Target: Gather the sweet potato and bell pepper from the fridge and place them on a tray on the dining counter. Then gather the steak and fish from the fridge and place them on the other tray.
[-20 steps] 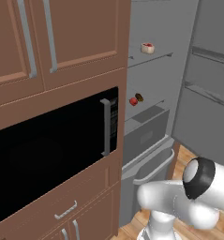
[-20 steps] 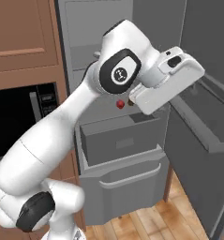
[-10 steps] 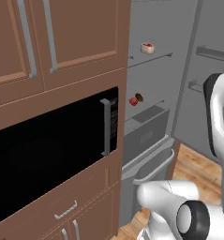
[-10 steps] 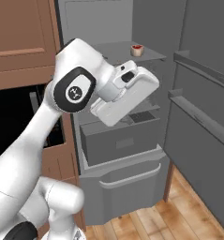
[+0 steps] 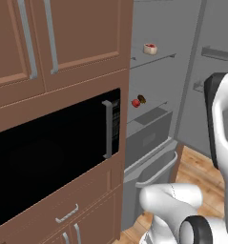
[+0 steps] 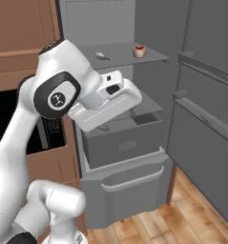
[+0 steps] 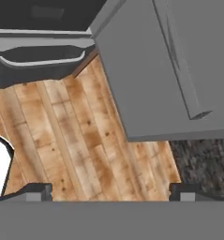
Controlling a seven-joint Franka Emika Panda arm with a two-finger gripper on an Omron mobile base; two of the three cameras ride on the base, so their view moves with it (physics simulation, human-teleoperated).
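A: Which step is it now?

B: I judge the 1st one, reaching into the fridge [image 6: 134, 138] for the veg. No food is held. In the hand view the end effector [image 7: 108, 190] looks down at the wood floor [image 7: 80, 140], its 2 tips spread wide w/ nothing between them.

A: Where are the task's things?

B: On the middle shelf [image 5: 151, 106] lie a small red item [image 5: 135, 103] and a brown one [image 5: 142, 99] just beside it, maybe the pepper and the potato; too small to be sure. A pale-and-red item [image 6: 139, 51] sits on the top shelf [image 6: 120, 55], w/ a thin grey item [image 6: 102, 56] near it.

A: Next move?

B: The arm must turn the hand toward the middle shelf and line up on 1 veg.
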